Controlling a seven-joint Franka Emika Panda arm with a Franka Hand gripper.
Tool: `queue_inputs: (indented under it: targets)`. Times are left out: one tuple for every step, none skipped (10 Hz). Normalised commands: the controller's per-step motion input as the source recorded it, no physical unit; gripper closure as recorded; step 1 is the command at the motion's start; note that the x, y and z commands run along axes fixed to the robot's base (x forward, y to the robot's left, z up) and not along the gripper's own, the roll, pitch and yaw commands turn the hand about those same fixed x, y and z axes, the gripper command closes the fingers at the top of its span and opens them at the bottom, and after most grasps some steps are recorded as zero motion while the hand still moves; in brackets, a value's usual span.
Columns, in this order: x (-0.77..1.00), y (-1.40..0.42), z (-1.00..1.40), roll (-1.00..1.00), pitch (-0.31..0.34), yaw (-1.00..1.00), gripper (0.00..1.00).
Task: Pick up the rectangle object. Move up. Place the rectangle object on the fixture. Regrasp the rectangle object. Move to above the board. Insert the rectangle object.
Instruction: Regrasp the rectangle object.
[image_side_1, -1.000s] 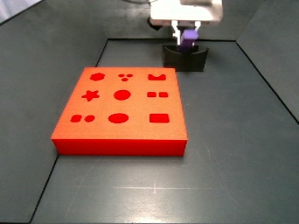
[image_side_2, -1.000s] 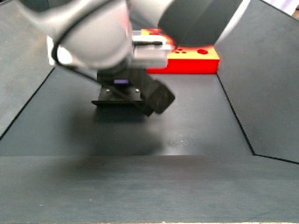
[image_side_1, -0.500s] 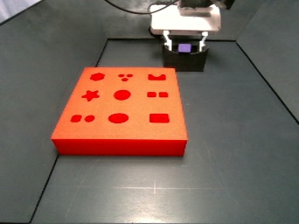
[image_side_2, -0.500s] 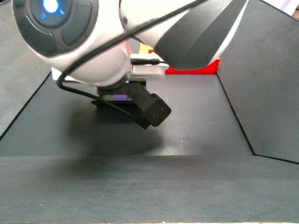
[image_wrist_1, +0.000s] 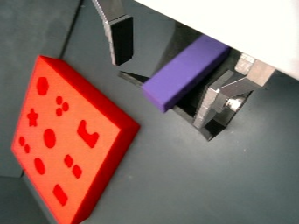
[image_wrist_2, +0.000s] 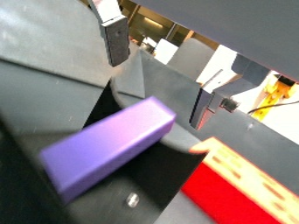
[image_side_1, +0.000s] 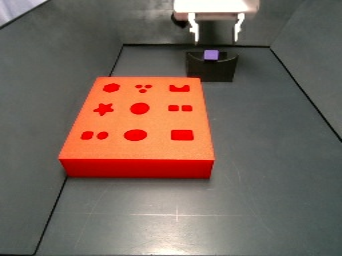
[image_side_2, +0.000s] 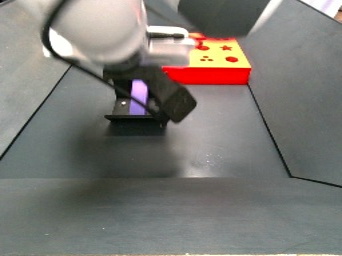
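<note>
Resting on the fixture (image_side_1: 211, 66), the rectangle object (image_side_1: 211, 54) lies free beneath the gripper (image_side_1: 214, 36), whose jaws hang spread above it. A regrasp closing off-centre could tip or twist the block, spoiling alignment with the board (image_side_1: 140, 123).

Both wrist views look down between the spread fingers of the gripper (image_wrist_1: 170, 72), close over the rectangle object (image_wrist_1: 184, 73) on the fixture (image_wrist_2: 176, 171), with the board (image_wrist_1: 65, 131) at the edge. A side view faces the gripper (image_side_1: 214, 38) across the board (image_side_1: 140, 125). A side view sits near the fixture (image_side_2: 138, 121), the board (image_side_2: 214, 64) beyond.
</note>
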Motion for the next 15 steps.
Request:
queue_inputs:
  targets:
    - [-0.04,0.01,0.7,0.04,0.026,0.02,0.0]
    - [-0.03,0.0,0.47,0.05,0.052,0.02,0.0]
    - [-0.03,0.0,0.35,0.05,0.063,0.02,0.0]
    - [-0.11,-0.8,1.0,1.0,0.079,0.04,0.0]
    - [-0.11,-0.85,0.97,1.0,0.078,0.04,0.0]
    - [-0.12,-0.69,0.77,1.0,0.064,0.04,0.0]
    - [-0.13,-0.59,0.65,1.0,0.059,0.04,0.0]
    - [-0.09,-0.38,0.38,1.0,0.054,0.04,0.0]
    - [-0.07,-0.2,0.17,1.0,0.053,0.04,0.0]
    - [-0.03,-0.07,0.04,1.0,0.053,0.04,0.0]
    - [-0.02,-0.04,0.03,1.0,0.055,0.04,0.0]
    - [-0.02,-0.04,0.03,1.0,0.053,0.04,0.0]
    - [-0.03,-0.04,0.03,1.0,0.049,0.04,0.0]
    - [-0.04,-0.03,0.01,1.0,0.042,0.04,0.0]
    - [-0.04,-0.03,0.01,1.0,0.039,0.04,0.0]
